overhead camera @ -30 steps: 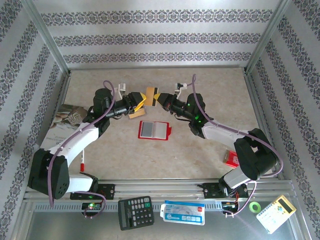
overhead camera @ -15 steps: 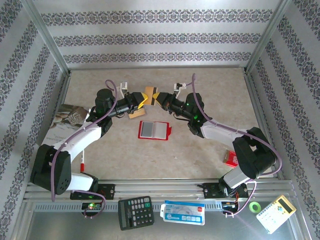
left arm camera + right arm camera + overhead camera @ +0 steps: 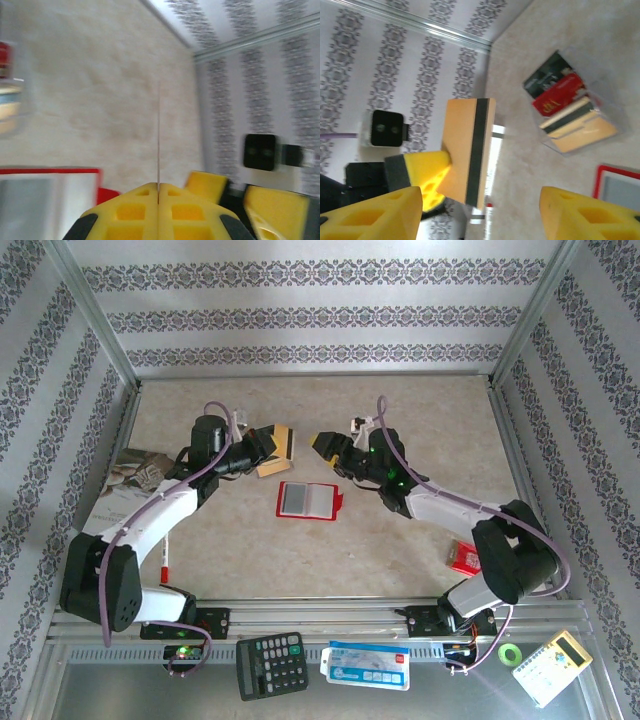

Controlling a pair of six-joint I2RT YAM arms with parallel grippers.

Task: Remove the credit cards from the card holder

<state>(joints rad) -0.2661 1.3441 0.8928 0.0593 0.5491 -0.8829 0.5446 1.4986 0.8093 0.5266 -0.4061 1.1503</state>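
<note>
Pinches one tan card tight between the yellow fingers of the left gripper, up off the table. Grips it by one long side, with a black stripe running down the other long side. Stands the card on its edge, so looks like just a thin line from the left wrist. Points its long way up and down in the right wrist view, tipped a little. Turns the striped side toward the right gripper.

Spreads the right gripper's own fingers wide apart, with nothing between them. Hangs close to the tan card but not touching it.

Leaves the card holder open and flat on the table, near both grippers and a bit closer to the arm bases. Stretches its long way from left to right in the top view. Pokes its little red tab out to the right. Shows grey on the left half and white on the right half.

Rests a clear tray on the table just beside the left gripper. Holds a dark card, a red card and more tan ones in it, fanned out and all slanting the same way.
</note>
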